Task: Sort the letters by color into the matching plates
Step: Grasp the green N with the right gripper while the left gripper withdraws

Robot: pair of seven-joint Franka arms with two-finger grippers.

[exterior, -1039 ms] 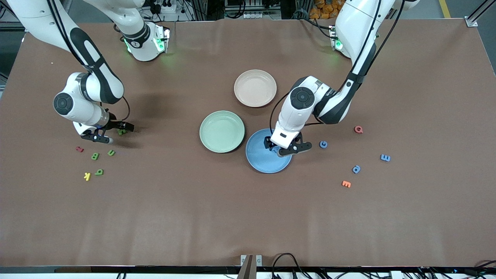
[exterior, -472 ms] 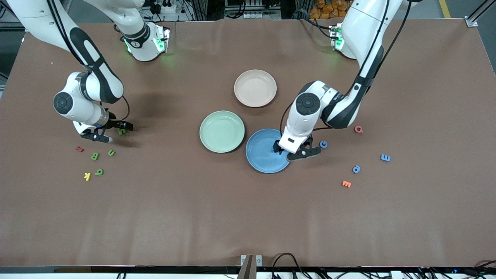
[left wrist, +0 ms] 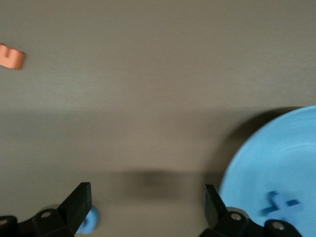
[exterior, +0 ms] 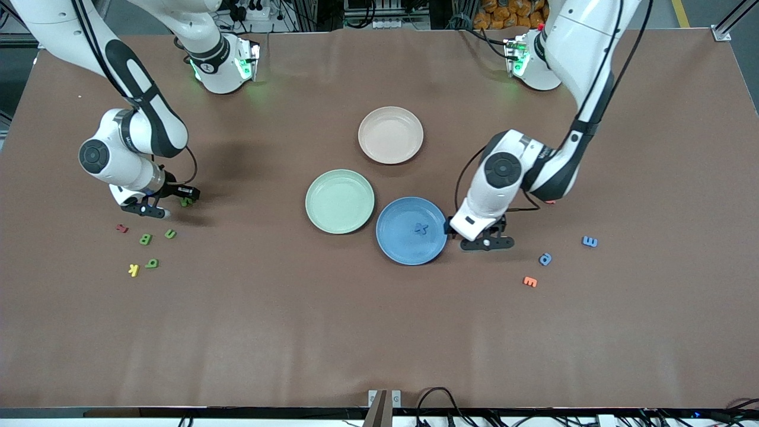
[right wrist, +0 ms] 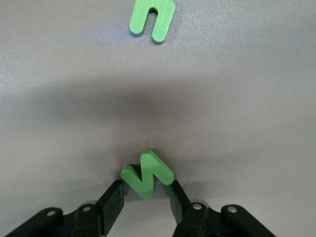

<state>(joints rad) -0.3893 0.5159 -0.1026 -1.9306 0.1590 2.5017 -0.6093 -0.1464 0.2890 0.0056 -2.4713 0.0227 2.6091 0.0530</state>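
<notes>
A blue X letter (exterior: 421,228) lies in the blue plate (exterior: 403,249); both show in the left wrist view, the letter (left wrist: 281,205) in the plate (left wrist: 276,158). My left gripper (exterior: 479,237) is open and empty, low over the table beside the plate toward the left arm's end (left wrist: 145,212). A blue letter (left wrist: 90,220) peeks out beside one finger. Two more blue letters (exterior: 545,258) (exterior: 589,241) lie toward the left arm's end. My right gripper (exterior: 182,200) is closing on a green zigzag letter (right wrist: 147,175) at table level. The pale green plate (exterior: 340,201) is empty.
A beige-pink plate (exterior: 391,134) stands farther from the camera than the other two plates. Green letters (exterior: 170,233) (exterior: 145,239) (exterior: 152,263), a yellow one (exterior: 133,270) and a red one (exterior: 121,228) lie near the right gripper. An orange letter (exterior: 529,281) lies near the blue ones.
My left gripper has moved off the blue plate toward the left arm's end, leaving the blue X in the plate. The right gripper has barely shifted.
</notes>
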